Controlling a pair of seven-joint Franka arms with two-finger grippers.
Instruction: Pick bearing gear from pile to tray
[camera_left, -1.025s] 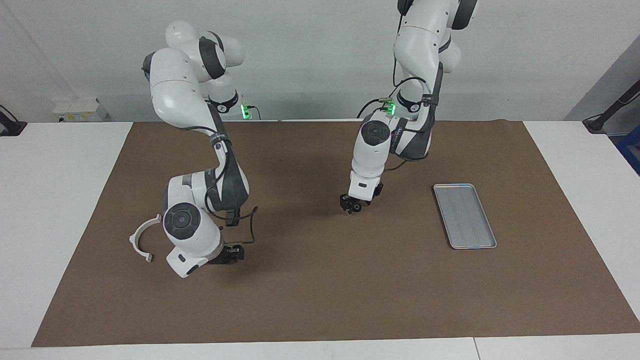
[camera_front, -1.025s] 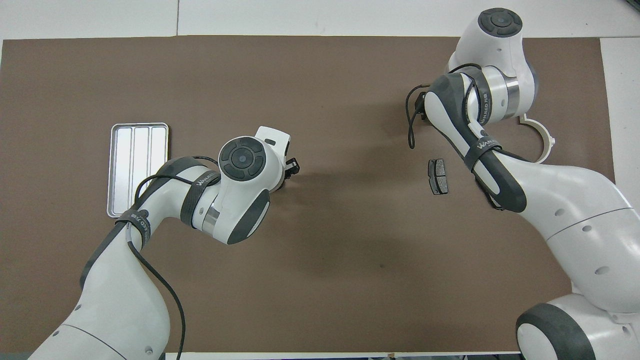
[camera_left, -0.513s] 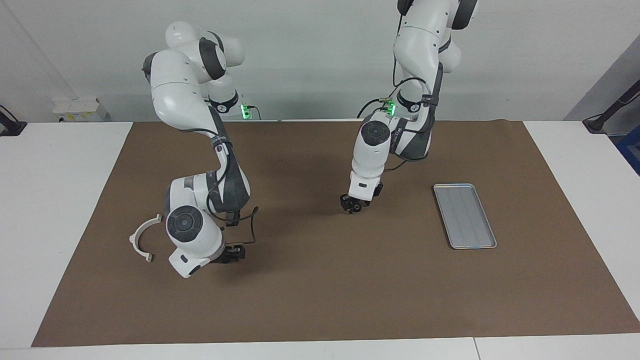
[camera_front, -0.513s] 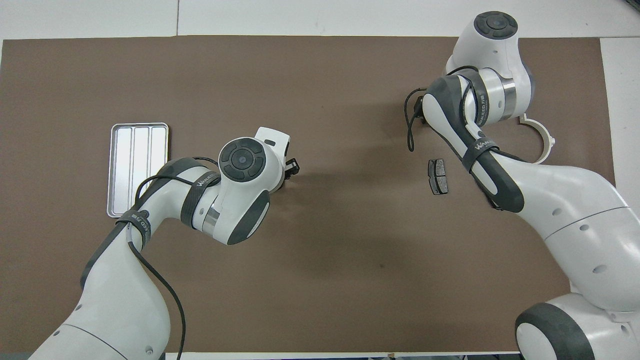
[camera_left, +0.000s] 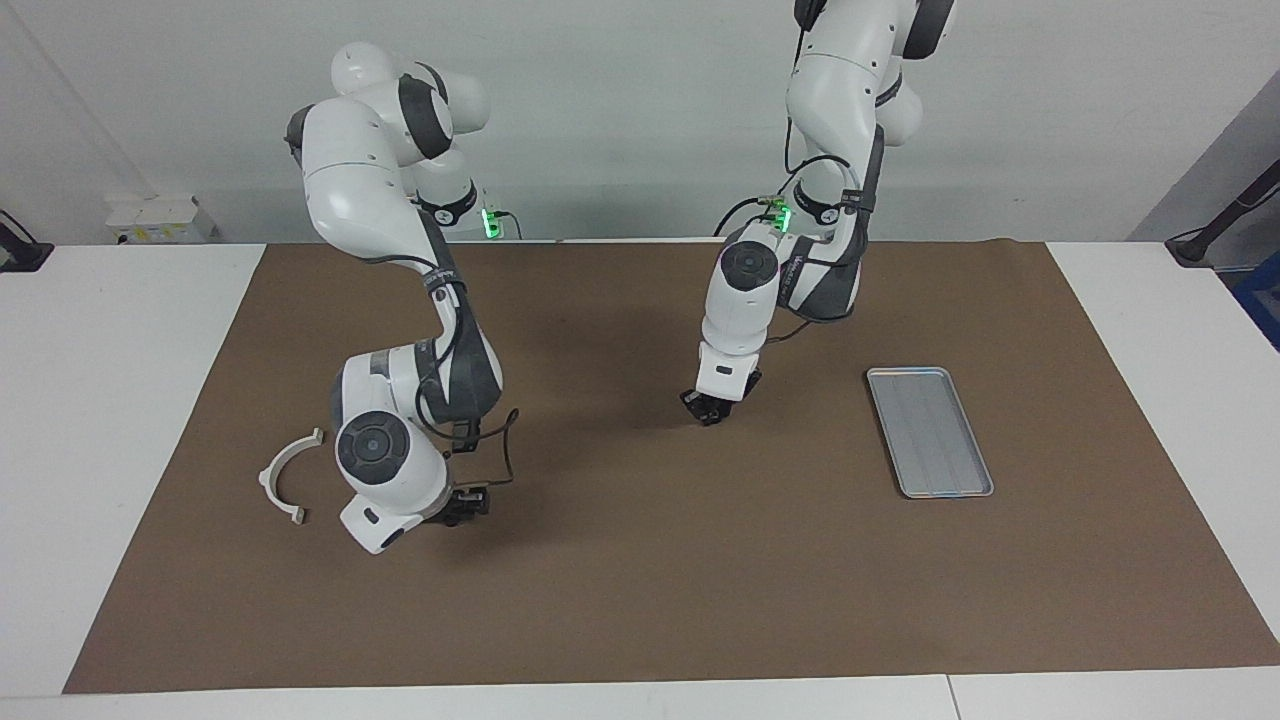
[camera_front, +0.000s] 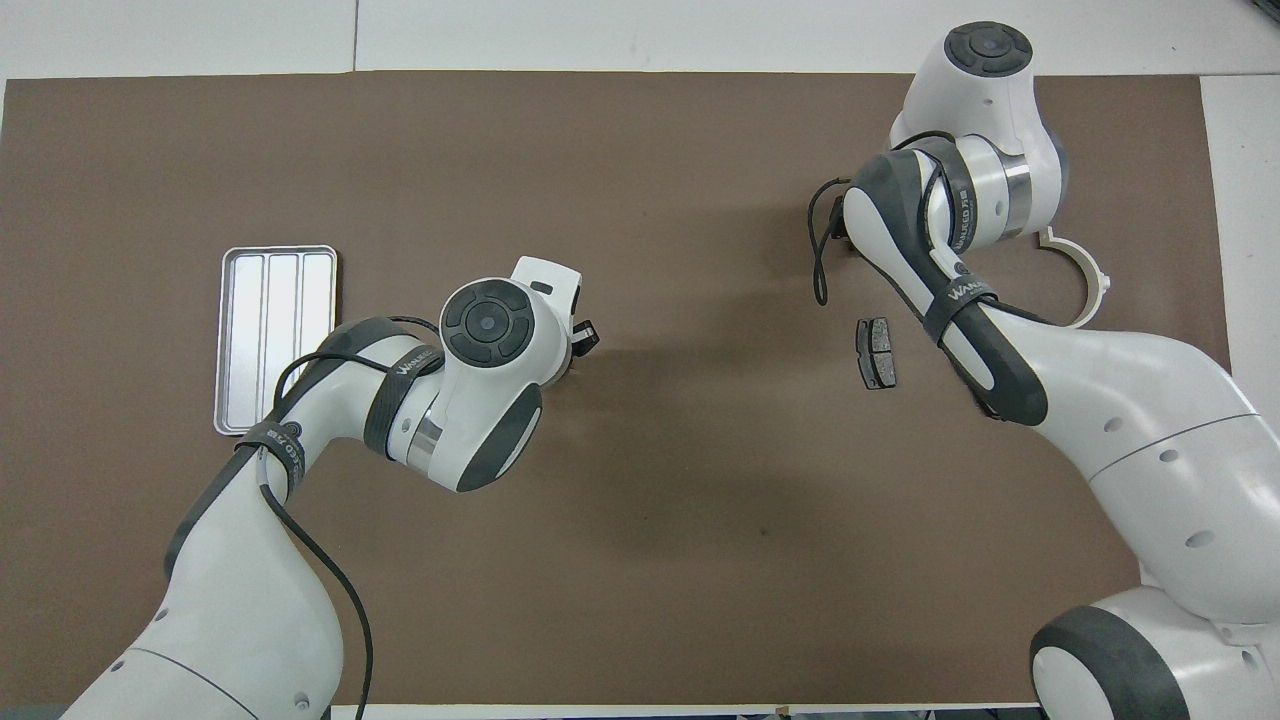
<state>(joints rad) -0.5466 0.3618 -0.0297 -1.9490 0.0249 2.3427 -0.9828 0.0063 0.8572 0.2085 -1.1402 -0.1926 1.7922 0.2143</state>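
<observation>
The bearing gear does not show in either view. From the pile I see a white half-ring bracket (camera_left: 285, 480) (camera_front: 1085, 275) and a dark grey plate (camera_front: 876, 352) at the right arm's end of the mat. The silver ribbed tray (camera_left: 930, 430) (camera_front: 275, 335) lies at the left arm's end, with nothing in it. My left gripper (camera_left: 708, 410) (camera_front: 582, 340) points down, low over the middle of the mat, its tips drawn together; whether anything sits between them I cannot see. My right gripper (camera_left: 465, 505) hangs just above the mat beside the bracket, hidden under its own wrist in the overhead view.
A brown mat (camera_left: 640, 600) covers most of the white table (camera_left: 120, 400). The right arm's elbow and cable loop (camera_front: 822, 250) stand over the pile area. The dark plate is partly hidden by the right arm in the facing view.
The left gripper's fingers have closed in where it stands. The right arm's wrist has shifted slightly, its gripper staying low beside the bracket.
</observation>
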